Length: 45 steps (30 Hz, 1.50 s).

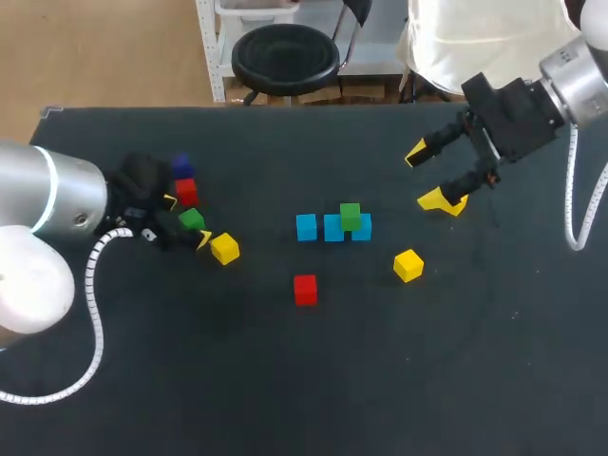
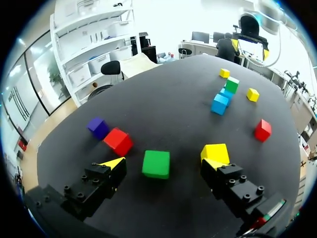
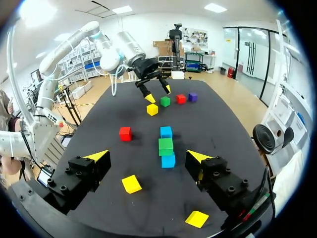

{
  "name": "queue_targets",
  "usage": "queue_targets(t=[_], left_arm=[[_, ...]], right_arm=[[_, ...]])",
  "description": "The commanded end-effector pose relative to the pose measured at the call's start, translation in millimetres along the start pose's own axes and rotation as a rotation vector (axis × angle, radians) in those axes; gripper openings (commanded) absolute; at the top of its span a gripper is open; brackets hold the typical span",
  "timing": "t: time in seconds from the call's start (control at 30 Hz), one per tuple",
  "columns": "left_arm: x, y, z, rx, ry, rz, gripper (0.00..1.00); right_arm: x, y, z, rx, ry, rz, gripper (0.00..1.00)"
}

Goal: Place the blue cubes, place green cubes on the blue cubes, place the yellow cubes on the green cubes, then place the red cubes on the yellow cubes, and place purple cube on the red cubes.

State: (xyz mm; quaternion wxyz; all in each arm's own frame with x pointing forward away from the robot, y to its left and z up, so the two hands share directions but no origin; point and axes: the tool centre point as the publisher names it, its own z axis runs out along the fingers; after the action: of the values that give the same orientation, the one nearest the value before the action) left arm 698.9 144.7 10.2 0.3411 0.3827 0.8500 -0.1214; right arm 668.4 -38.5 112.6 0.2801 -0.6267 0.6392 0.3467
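Broad open tabletop [image 1: 313,380] along the robot-side edge. Red cube [image 1: 186,191] and yellow cube [image 1: 225,248] crowd the spread left end effector [image 1: 187,219].

A matte black table [image 1: 285,380] fills most of the head view. Beyond its far edge, pale wooden floor [image 1: 104,47] shows at 11 o'clock. A white shelf frame [image 1: 211,47] and a round black stool [image 1: 285,52] stand at 12, and a white cloth cover [image 1: 475,38] lies at 1. In the right wrist view, ceiling light panels [image 3: 215,7] glow over a white wall [image 3: 148,22] and glass partitions [image 3: 247,49].

Bright, even light from ceiling panels [image 3: 215,7]; cubes [image 1: 305,289] cast faint soft shadows on the dark matte surface [image 1: 285,380].
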Motion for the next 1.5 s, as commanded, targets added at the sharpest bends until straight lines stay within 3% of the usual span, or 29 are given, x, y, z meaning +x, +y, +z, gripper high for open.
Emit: queue_targets(t=[0.03, 0.47, 0.67, 0.87, 0.97, 1.0, 1.07, 1.27, 1.33, 1.4, 1.5], left_arm=[[3.9, 1.9, -5, -0.016, 0.010, -0.002, 1.00], [7.5, 13.6, 14, -0.031, 0.029, 0.005, 1.00], [9.6, 24.2, 26, 0.011, 0.038, -0.023, 1.00], [7.4, 31.2, 27, 0.022, 0.031, -0.011, 0.89], [6.7, 32.9, 29, 0.032, 0.033, -0.002, 0.81], [6.7, 33.2, 30, 0.035, 0.033, 0.001, 0.65], [6.8, 33.8, 31, 0.040, 0.032, 0.005, 0.51], [7.1, 36.5, 33, 0.041, 0.028, 0.016, 0.43], [6.0, 37.0, 32, 0.037, 0.025, 0.019, 0.32], [4.2, 36.5, 29, 0.033, 0.017, 0.028, 0.10], [1.6, 34.7, 21, 0.032, 0.002, 0.048, 0.01]], right_arm=[[0, 1, 0, 0.003, 0.000, 0.000, 1.00], [0, 1, 0, 0.003, 0.000, 0.000, 1.00], [0, 1, 0, 0.003, 0.000, 0.000, 1.00], [0, 1, 0, 0.003, 0.000, 0.000, 1.00], [0, 1, 0, 0.003, 0.000, 0.000, 1.00], [0, 1, 0, 0.003, 0.000, 0.000, 1.00], [0, 1, 0, 0.003, 0.000, 0.000, 1.00], [0, 1, 0, 0.003, 0.000, 0.000, 1.00], [0, 1, 0, 0.003, 0.000, 0.000, 1.00], [0, 1, 0, 0.003, 0.000, 0.000, 1.00], [0, 1, 0, 0.003, 0.000, 0.000, 1.00]])
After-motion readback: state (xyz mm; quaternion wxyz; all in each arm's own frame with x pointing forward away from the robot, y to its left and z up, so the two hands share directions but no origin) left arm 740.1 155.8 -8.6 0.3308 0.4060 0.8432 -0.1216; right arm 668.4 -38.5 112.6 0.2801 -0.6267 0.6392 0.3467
